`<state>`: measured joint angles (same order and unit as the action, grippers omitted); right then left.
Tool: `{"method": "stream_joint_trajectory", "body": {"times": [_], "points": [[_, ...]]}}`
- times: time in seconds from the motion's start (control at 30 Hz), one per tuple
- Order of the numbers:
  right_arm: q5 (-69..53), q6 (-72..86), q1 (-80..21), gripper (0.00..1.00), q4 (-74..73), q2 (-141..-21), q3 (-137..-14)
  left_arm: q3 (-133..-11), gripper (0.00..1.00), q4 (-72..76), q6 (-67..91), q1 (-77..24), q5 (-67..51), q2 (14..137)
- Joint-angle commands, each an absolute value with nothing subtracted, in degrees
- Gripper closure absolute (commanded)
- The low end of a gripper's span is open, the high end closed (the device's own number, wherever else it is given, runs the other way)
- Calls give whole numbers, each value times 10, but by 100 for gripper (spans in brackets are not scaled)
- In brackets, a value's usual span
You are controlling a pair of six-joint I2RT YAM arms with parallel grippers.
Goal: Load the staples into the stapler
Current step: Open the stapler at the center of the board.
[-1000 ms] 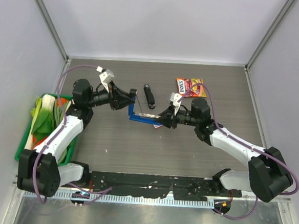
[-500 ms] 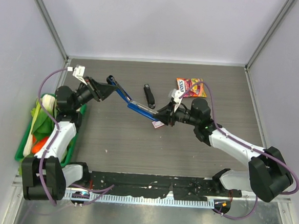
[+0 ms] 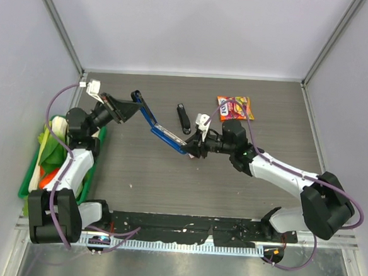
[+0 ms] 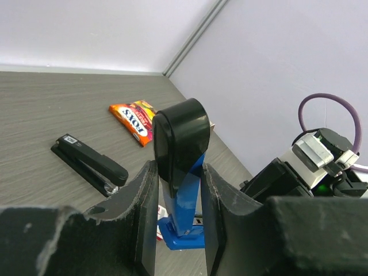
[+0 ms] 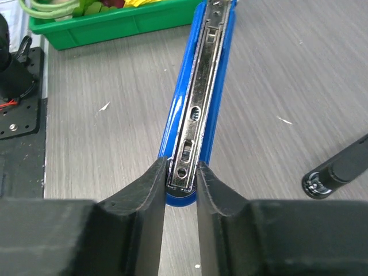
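Note:
A blue stapler (image 3: 162, 131) with a black top arm is held open between both grippers, above the table. My left gripper (image 3: 136, 100) is shut on its black top arm (image 4: 178, 138). My right gripper (image 3: 189, 148) is shut on the front end of its silver metal magazine (image 5: 198, 109) and blue base. The slim all-black stapler (image 3: 183, 118) lies closed on the table just behind, untouched; it also shows in the left wrist view (image 4: 89, 164). A small white-and-red staple box (image 4: 161, 218) peeks out beside the blue base. No loose staple strips show.
An orange snack bag (image 3: 235, 107) lies at the back right of the mat. A green basket (image 3: 26, 177) of vegetables stands at the left edge, under the left arm. The grey side walls stand close on both sides.
The left gripper swung the black top arm up and to the left, opening the blue stapler wide. The right gripper shifted slightly left along the base.

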<state>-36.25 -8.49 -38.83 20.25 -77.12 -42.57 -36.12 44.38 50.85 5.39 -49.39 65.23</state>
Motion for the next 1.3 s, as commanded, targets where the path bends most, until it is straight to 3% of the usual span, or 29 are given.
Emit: {"method": "stream_joint_trajectory", "body": {"times": [0.0,0.33,0.73,1.27], "points": [[-417,-93,-406,67,149,-797,-454,-371,100,540,526,61,-468,657],[-429,-32,-413,43,187,-841,-481,-345,100,540,497,31,-481,670],[-327,83,-424,39,276,-910,-540,-345,100,457,438,-31,-426,664],[-327,96,-431,29,272,-962,-576,-351,100,419,425,-57,-388,679]]}}
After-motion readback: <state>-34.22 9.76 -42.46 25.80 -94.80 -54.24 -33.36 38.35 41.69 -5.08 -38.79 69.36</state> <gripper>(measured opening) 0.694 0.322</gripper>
